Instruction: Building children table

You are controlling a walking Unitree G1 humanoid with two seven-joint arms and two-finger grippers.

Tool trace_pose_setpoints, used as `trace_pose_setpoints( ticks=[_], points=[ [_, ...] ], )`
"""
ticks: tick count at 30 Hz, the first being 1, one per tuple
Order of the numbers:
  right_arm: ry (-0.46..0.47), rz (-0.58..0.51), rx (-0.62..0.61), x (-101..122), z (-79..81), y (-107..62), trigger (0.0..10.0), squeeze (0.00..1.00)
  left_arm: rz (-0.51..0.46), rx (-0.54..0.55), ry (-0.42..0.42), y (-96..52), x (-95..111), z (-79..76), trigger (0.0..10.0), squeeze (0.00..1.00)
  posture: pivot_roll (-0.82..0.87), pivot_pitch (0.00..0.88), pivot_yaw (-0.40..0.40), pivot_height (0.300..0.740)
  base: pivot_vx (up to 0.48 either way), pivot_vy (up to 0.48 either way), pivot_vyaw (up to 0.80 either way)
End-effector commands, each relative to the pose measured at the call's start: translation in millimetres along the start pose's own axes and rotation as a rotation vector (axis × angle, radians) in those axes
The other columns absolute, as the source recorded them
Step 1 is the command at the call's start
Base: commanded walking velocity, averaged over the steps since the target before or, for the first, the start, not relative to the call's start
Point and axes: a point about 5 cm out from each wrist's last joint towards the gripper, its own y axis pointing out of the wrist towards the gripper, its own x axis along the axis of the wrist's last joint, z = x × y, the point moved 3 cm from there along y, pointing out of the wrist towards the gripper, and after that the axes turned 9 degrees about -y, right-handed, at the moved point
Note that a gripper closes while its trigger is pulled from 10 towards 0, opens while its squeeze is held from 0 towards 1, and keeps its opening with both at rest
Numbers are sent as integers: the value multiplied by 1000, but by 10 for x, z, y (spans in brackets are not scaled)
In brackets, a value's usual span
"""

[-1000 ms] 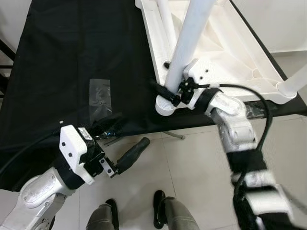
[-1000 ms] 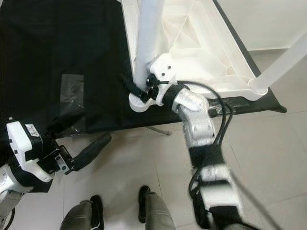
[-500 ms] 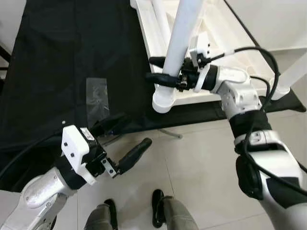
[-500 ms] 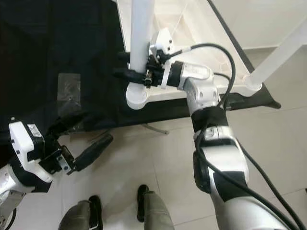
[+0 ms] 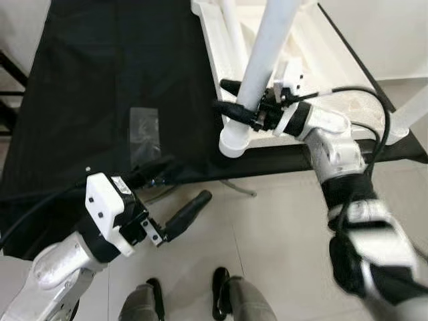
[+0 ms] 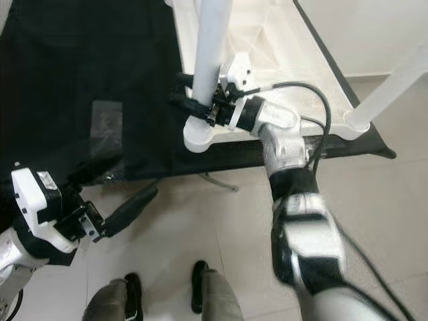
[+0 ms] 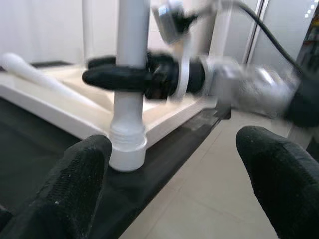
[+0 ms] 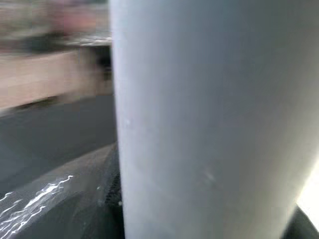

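I read no brand or lettering anywhere; the small sticker on my left wrist housing is too blurred to make out.

From the head camera, my left gripper [image 5: 177, 200] sits at about 8 o'clock, low over the pale tiled floor [image 5: 267, 227], its two black fingers spread apart and gripping nothing. Beside it, on the black cloth [image 5: 80, 100] that covers the work surface, lies one clear plastic bag [image 5: 144, 134], flat, at roughly 9 o'clock.

At centre, around 12 to 1 o'clock, my right gripper [image 5: 235, 108] is clamped on the table leg [image 5: 257, 73], one white tube whose long axis runs from its flared, ringed end near the cloth's front edge up and away toward 1 o'clock. In the left wrist view that same leg [image 7: 130, 74] stands nearly upright, its ringed end down, with the black fingers [image 7: 117, 78] wrapped across it. The right wrist view shows the leg [image 8: 199, 119] close up as a pale blurred column.

Behind it lies the white tabletop [image 5: 334, 73], one piece, upside down with its ribbed underside showing. I count two more white legs: one [image 5: 231, 33] lying along the tabletop's near-left rim, and one [image 5: 411, 114] standing at the corner at 3 o'clock.

At 6 o'clock I see a person's two black shoes [image 5: 190, 301].
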Motion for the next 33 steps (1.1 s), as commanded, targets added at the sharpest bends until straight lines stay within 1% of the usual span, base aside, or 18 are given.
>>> trace_pose_setpoints(
  ticks=[1,2,3,6,8,9,13,14,15,17,19,20,21,23,25,28,29,33],
  points=[
    [10,303,-145,-599,-40,-309,0,0,-3,-4,-19,-12,-28,-25,10000,0,87,331,-128,740,0,0,0],
    [6,319,-268,-626,27,-446,0,0,-6,-7,-19,-6,-24,-21,10000,0,77,329,-124,740,0,0,0],
    [12,308,-300,-614,91,-495,0,0,-10,-9,-22,-3,-19,-21,10000,0,70,324,-118,740,0,0,0],
    [14,293,-274,-600,134,-451,0,0,-14,-9,-26,5,-15,-21,10000,0,70,323,-118,740,0,0,0],
    [16,284,-240,-589,149,-341,0,0,-20,-5,-32,11,-24,-15,10000,0,71,315,-119,740,0,0,0],
    [8,284,-227,-572,133,-292,10000,0,-21,-4,-33,12,-29,-15,10000,0,73,315,-119,740,0,0,0],
    [-2,265,-193,-525,113,-230,10000,0,-20,-3,-33,11,-36,-17,10000,0,73,309,-118,740,0,0,0],
    [-10,248,-185,-470,99,-215,10000,353,-21,-3,-34,11,-37,-15,10000,0,73,309,-118,740,0,0,0],
    [-19,232,-189,-417,68,-202,10000,1000,-21,-3,-33,13,-39,-12,10000,0,73,309,-118,740,0,0,0],
    [-29,231,-213,-364,54,-208,10000,1000,-22,-4,-32,16,-42,-12,10000,0,71,303,-115,740,0,0,0],
    [-13,214,-150,-308,88,-162,10000,1000,-23,-5,-33,20,-44,-13,10000,0,73,297,-111,740,0,0,0],
    [10,202,-39,-267,176,-116,10000,639,-24,-8,-35,24,-49,-15,10000,0,73,297,-111,740,0,0,0],
    [11,176,47,-211,236,-84,10000,16,-25,-10,-37,30,-55,-17,10000,0,78,289,-109,740,0,0,0],
    [19,149,114,-158,259,-55,10000,0,-26,-13,-39,37,-60,-17,10000,0,80,290,-109,740,0,0,0],
    [13,70,300,-12,268,-37,10000,0,-26,-21,-42,52,-72,-26,10000,0,85,286,-109,740,0,0,0],
    [24,58,373,14,277,-46,10000,0,-26,-23,-43,54,-71,-29,10000,0,83,284,-110,740,0,0,0],
    [-11,25,512,81,278,-44,10000,0,-26,-24,-41,58,-73,-28,10000,0,90,286,-116,740,0,0,0],
    [-28,8,548,125,228,6,10000,0,-25,-25,-39,63,-77,-25,10000,0,94,285,-118,740,0,0,0]
  ],
)
